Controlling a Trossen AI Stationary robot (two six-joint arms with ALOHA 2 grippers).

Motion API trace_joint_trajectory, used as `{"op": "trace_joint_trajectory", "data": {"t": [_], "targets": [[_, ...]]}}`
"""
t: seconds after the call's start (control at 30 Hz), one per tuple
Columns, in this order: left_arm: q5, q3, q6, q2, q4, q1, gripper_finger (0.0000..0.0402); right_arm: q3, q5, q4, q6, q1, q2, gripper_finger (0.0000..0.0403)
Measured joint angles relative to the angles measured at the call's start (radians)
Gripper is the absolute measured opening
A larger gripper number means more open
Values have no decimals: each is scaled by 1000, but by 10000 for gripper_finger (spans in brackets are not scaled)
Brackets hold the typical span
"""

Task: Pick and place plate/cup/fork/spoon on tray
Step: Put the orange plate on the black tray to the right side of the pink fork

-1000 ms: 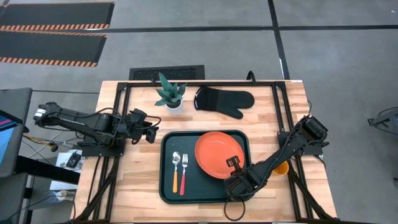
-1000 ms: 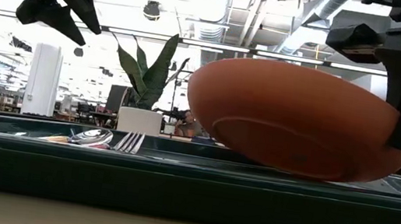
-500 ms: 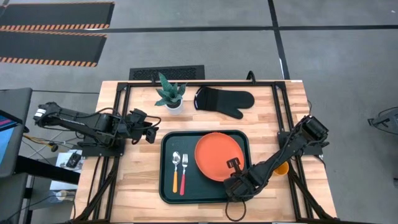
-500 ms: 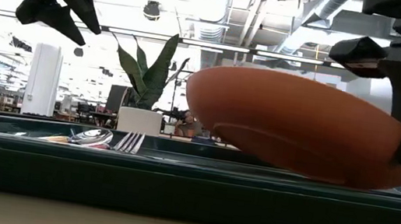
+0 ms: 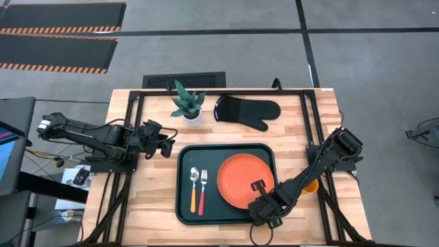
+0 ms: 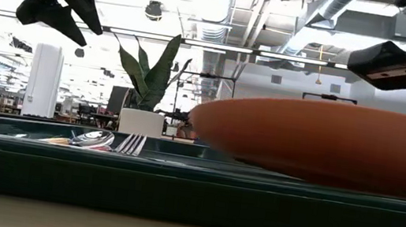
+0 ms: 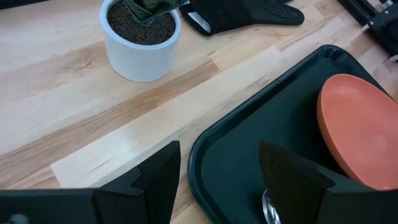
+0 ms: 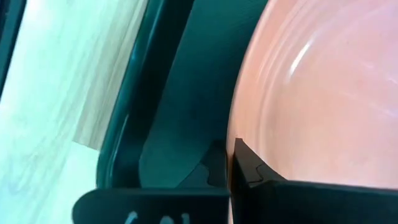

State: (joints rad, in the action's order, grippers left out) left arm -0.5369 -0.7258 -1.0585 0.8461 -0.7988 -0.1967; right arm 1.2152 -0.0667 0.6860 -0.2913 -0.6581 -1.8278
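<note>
My high view looks straight down on the whole bench. Low view sits at bench-top height, close against the tray rim, facing the room beyond. Left wrist view looks down across the tray's corner toward the potted plant. Right wrist view is pressed close on the plate. All four share tray and plate.
</note>
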Motion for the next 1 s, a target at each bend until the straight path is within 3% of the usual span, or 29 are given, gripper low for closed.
{"op": "trace_joint_trajectory", "data": {"t": [0.43, 1.0], "targets": [[-1, 0, 7, 0, 0, 0, 203, 0, 98, -13, -8, -2, 0, 2], [-1, 0, 7, 0, 0, 0, 203, -1, 98, -41, -23, -3, -5, 2]]}}
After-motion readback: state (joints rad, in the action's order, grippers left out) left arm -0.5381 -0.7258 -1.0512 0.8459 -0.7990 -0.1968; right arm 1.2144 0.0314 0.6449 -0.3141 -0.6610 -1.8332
